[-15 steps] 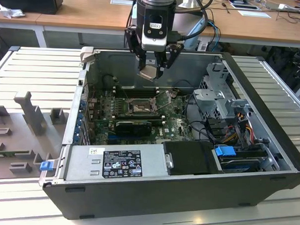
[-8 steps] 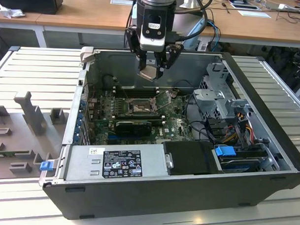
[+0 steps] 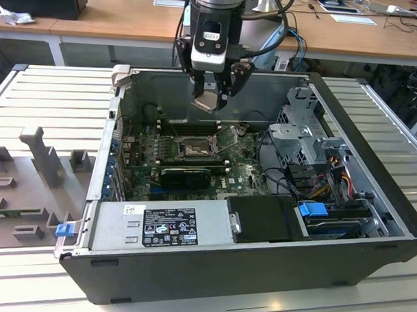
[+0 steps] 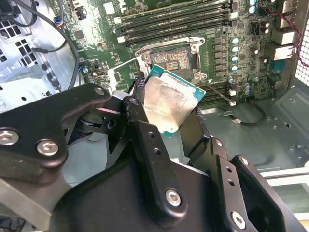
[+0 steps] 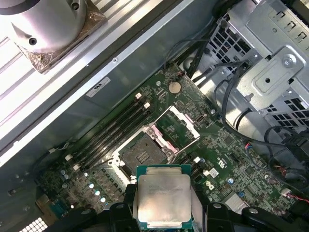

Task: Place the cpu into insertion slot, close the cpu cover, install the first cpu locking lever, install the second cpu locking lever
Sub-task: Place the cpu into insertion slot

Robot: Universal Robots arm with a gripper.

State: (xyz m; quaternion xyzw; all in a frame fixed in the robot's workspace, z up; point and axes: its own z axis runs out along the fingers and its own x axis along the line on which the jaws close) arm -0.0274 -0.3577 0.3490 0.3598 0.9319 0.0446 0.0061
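My gripper (image 3: 212, 94) hangs at upper centre of the exterior view, above the open computer case (image 3: 225, 280). My jaws are spread wide on the cpu (image 4: 171, 104), bearing on two opposite edges, metal top showing in both wrist views. The insertion slot (image 5: 144, 151) sits on the green board, well apart from the chip, with the cpu cover (image 5: 177, 126) open beside it. Judgement: light and rigid, fragile underneath. Hold by the edges only, with modest force; smooth sides may slip.

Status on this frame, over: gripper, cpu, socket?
The gripper spread wide on the cpu, held above the board. The insertion slot bare, the cpu cover swung open beside it. Nothing seen in the way.
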